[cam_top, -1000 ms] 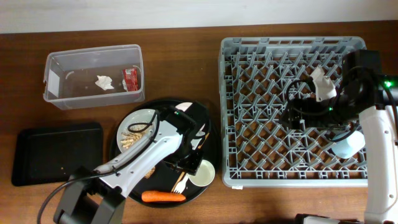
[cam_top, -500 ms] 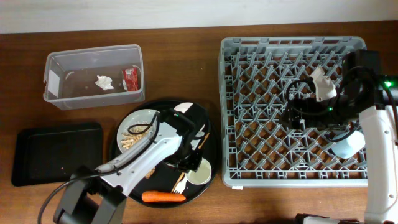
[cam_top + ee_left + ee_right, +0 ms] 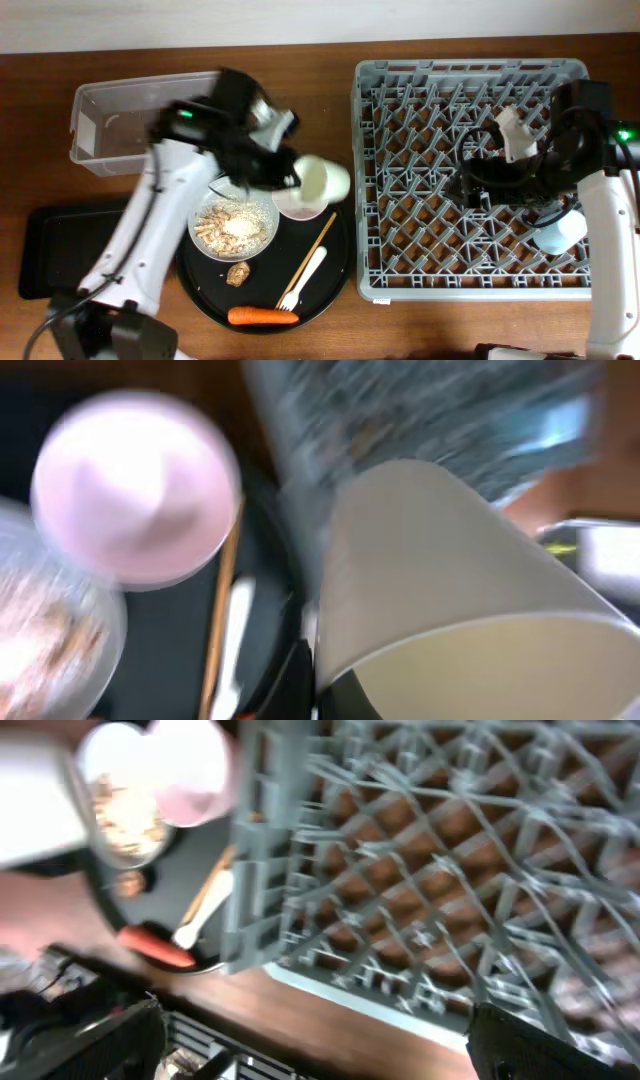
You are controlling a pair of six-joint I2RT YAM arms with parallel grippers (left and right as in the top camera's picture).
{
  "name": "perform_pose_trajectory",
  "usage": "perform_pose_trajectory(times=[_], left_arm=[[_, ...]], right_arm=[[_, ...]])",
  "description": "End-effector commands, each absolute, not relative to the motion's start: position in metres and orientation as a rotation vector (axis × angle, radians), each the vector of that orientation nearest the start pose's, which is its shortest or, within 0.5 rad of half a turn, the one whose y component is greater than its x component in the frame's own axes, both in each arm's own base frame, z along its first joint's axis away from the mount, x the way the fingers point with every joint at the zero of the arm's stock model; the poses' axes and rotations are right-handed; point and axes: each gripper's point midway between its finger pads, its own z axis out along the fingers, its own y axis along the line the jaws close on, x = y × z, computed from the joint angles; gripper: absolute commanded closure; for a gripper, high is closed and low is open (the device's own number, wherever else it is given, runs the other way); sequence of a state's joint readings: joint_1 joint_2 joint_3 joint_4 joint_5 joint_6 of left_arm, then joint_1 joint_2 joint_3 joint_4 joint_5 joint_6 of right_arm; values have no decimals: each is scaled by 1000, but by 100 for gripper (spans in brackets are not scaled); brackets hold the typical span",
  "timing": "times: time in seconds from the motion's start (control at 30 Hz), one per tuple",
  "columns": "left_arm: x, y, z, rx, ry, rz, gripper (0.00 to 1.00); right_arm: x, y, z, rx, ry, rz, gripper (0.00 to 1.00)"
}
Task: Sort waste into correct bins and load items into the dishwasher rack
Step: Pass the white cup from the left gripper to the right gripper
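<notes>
Orange carrot [image 3: 262,316] lies at the near rim of the large round black tray [image 3: 335,264] on the wooden counter [image 3: 300,60]. The white fork [image 3: 303,278] and thin wooden chopstick [image 3: 320,245] lie just behind it, with a small brown lump [image 3: 238,273] to their left. Further back on the same tray sits the white plate [image 3: 197,238] heaped with beige food scraps [image 3: 232,222], and beside it the pale pink bowl [image 3: 296,207]. Above that bowl the left gripper [image 3: 288,172] is pinched tight on the wall of the small white cup [image 3: 322,180], which hangs clear of the tray, tipped on its side. In the left wrist view the cup fills much of a blurred frame. To the left, a shallow black tray [image 3: 50,250] lies partly under the left arm. The clear plastic tub [image 3: 120,125] stands at the far left, and its contents cannot be made out behind the arm and the blur. On the right, the grey dishwasher rack [image 3: 460,66] runs from near edge to far, with the light blue cup [image 3: 560,232] standing toward its near right side. The right gripper [image 3: 470,186] hovers over the middle of the rack with its fingers spread wide.
</notes>
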State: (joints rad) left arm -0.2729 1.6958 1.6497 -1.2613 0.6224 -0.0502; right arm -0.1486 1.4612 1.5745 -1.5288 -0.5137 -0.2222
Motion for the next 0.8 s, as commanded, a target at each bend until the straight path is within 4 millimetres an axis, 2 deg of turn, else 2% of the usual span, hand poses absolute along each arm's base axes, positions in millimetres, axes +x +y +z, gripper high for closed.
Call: perform_pose_trajectory(times=[0.0, 0.07, 0.13, 0.23, 0.47, 0.53, 0.6, 0.77], left_arm=[[318, -211, 293, 552, 2375, -1561, 100], [319, -214, 317, 589, 2220, -1705, 100], [318, -216, 329, 630, 2135, -1761, 100], [319, -217, 329, 638, 2130, -1757, 100], [318, -217, 329, 635, 2134, -1760, 100], [317, -217, 329, 628, 2142, -1766, 100], [315, -217, 328, 618, 2154, -1774, 100], [308, -225, 327, 639, 2167, -1796, 100]], right_arm=[[277, 88, 277, -421, 2540, 1019, 1], [279, 104, 292, -507, 2421, 1119, 1], [280, 123, 307, -583, 2307, 1212, 1], [281, 144, 319, -693, 2198, 1258, 1], [281, 196, 337, -980, 1969, 1247, 0], [280, 203, 340, -1022, 1927, 1238, 2], [281, 212, 345, -1070, 1870, 1222, 8], [275, 227, 354, -1136, 1781, 1248, 6]])
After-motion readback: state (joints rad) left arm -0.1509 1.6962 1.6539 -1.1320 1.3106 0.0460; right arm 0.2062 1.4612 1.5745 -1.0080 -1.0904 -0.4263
